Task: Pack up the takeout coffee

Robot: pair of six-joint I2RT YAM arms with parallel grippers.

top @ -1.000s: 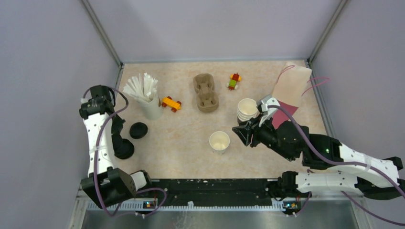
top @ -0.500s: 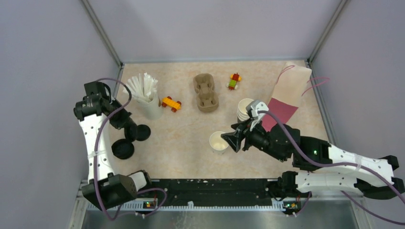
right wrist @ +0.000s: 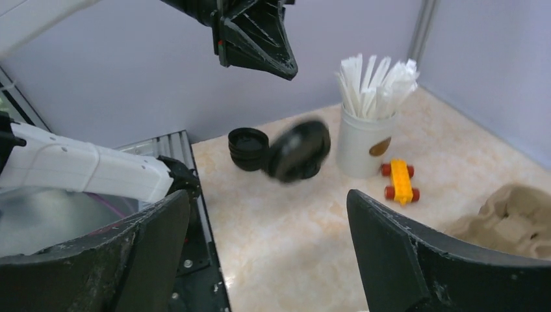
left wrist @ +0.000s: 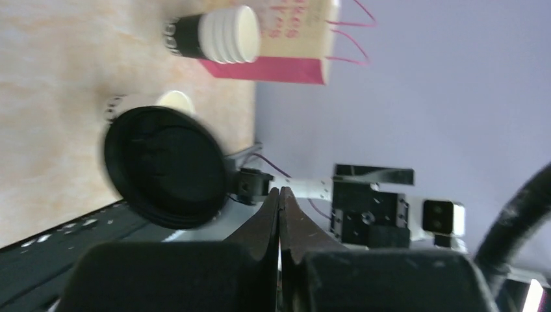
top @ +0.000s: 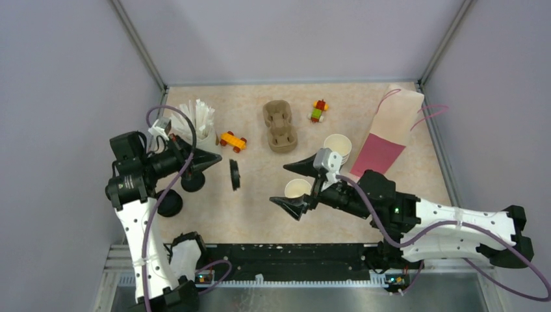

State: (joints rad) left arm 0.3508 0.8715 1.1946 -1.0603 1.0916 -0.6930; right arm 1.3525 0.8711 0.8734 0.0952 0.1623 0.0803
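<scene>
Lid (top: pixel 234 175), black and round, is showing edge-on at mid-bench (top: pixel 250 214), blurred in both wrist views, as it is moving through the air; nothing is gripping it. It is in the air just right of the left claw (top: pixel 217 160), which is clenched on nothing, and left of the lone open cup (top: pixel 298 189), which is looking empty. That cup is sitting on the table well below the spread, empty fingers of the right claw (top: pixel 281 184), making the right arm nearer it. Far right, nested cups (top: pixel 338 144) are standing beside an upright paper bag (top: pixel 390 127). Spare lids (top: pixel 192 183) are waiting left; the pulp tray (top: pixel 279 125) is lying empty.
</scene>
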